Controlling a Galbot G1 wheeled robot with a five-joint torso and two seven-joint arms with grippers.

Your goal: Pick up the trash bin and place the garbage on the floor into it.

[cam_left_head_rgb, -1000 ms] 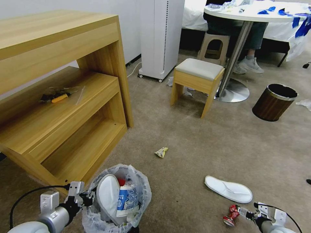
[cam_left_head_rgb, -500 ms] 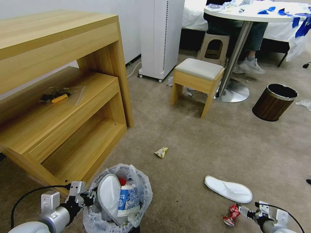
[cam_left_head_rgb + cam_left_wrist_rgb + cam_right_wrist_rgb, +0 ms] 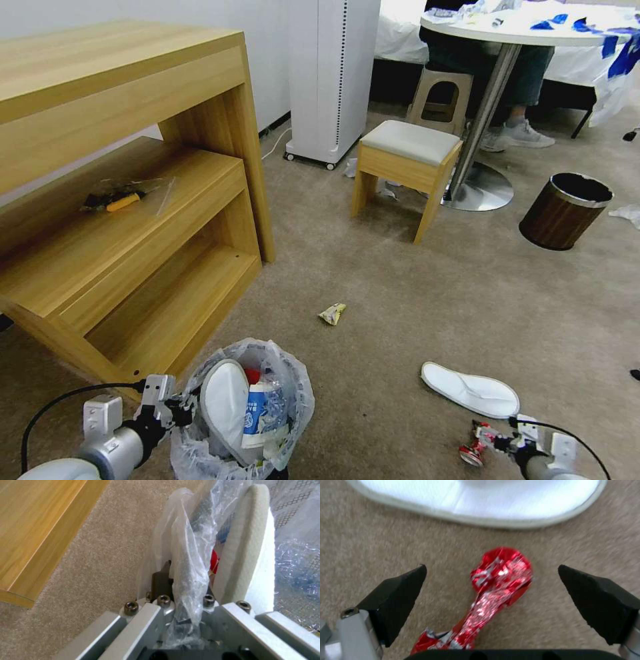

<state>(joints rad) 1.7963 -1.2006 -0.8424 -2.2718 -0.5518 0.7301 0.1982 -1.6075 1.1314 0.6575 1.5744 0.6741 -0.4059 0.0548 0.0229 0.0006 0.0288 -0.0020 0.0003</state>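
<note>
The trash bin [image 3: 240, 417], black with a crinkly clear bag, is low in the head view beside the shelf unit. A white slipper [image 3: 253, 555], a blue-white carton [image 3: 257, 412] and something red are inside it. My left gripper [image 3: 177, 408] is shut on the trash bin's rim and bag [image 3: 186, 562]. On the floor [image 3: 400, 300] lies garbage: a red wrapper [image 3: 501, 577], a white slipper [image 3: 470, 390] just beyond it, and a yellow wrapper [image 3: 332, 313]. My right gripper [image 3: 491, 567] is open, low over the carpet, with its fingers on either side of the red wrapper [image 3: 475, 445].
A wooden shelf unit [image 3: 133, 220] stands close on the left. Farther off are a stool [image 3: 407, 163], a white appliance [image 3: 330, 80], a round table's pedestal [image 3: 480, 187] and a brown wood-grain bin [image 3: 565, 210]. A person's feet are behind the table.
My right gripper has moved left over the red wrapper. The left gripper and the trash bin have barely moved.
</note>
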